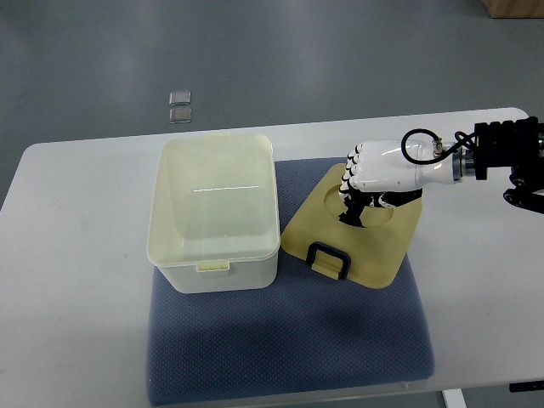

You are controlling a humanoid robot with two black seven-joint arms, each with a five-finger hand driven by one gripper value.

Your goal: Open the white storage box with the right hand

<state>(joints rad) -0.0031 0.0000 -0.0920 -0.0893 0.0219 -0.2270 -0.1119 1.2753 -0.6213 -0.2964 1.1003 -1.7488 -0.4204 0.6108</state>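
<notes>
Top view: white storage box [214, 212] sits open on the left part of a blue-grey mat [289, 348], which lies on the white table [68, 280]. Box long axis runs near-to-far in the picture, roughly square to the table's long edge. Mouth faces straight up, interior looks empty, latch tab [213, 267] on the near short wall. Its far end overhangs the mat onto bare table.

Lid [355, 228] is off the box and lies just beside it on the right, on the mat. It's turned a bit, with one corner pointing away toward the far edge. Its left edge is close to the box wall; can't tell if they touch. Black handle [329, 259] is on the lid's near side, pointing toward the robot. Round recess in the lid's middle.

Right hand [378, 170] comes in from the right edge, white forearm with a black cable loop [418, 146] at the wrist. It's over the far half of the lid, fingers [350, 177] curled down toward the recess. From this angle I can't tell whether they're gripping the lid, just touching it, or hanging above it. Black object sits directly under them.

Two small clear squares [179, 105] lie on the grey floor beyond the table.
</notes>
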